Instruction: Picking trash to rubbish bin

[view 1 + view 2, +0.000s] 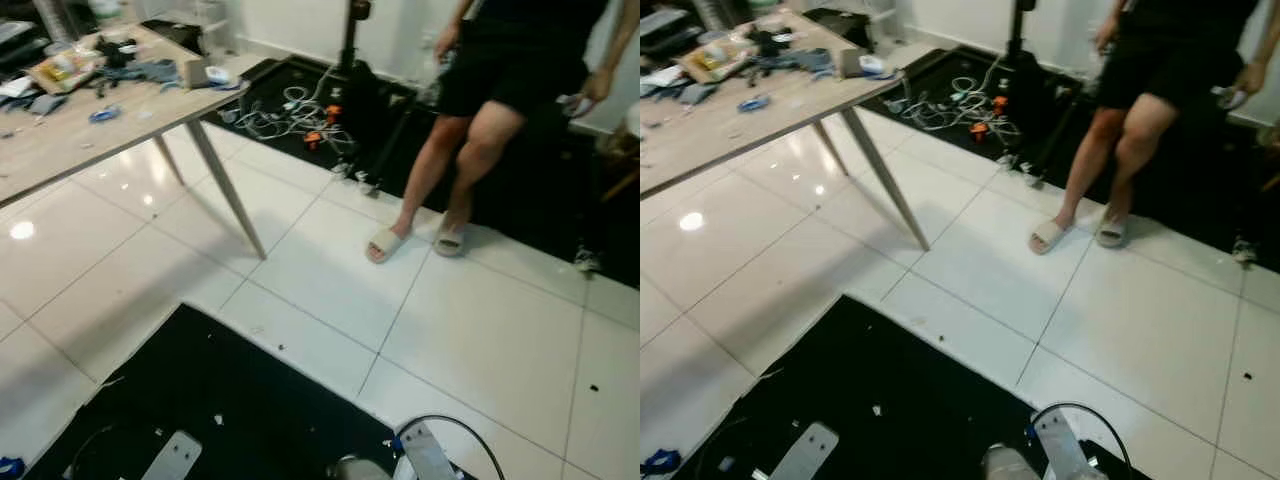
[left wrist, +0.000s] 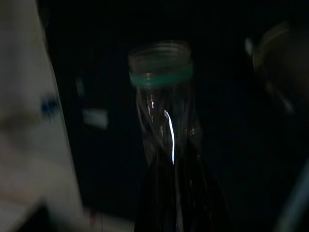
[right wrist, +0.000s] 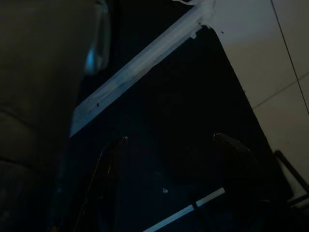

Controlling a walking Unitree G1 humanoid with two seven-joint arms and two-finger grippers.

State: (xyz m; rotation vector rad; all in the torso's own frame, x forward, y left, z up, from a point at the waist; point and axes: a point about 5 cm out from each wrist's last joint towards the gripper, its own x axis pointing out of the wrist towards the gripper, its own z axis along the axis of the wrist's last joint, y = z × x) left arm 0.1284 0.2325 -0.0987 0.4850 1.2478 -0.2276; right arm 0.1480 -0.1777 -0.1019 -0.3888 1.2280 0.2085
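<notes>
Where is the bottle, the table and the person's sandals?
bottle point(image 2: 161, 63): left wrist view, on its open threaded neck.
table point(image 1: 95, 135): left eye view, on its bare wooden top.
sandals point(image 1: 385, 243): left eye view, on the nearer sandal's strap.

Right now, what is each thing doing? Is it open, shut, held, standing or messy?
Bottle: cap off, clear plastic, held between the left gripper's fingers.
Right gripper: open, holding nothing, above the black mat.
Table: standing, top cluttered.
Cables: lying tangled on the floor near the wall.
Person: standing on the white tiles in slippers.
</notes>
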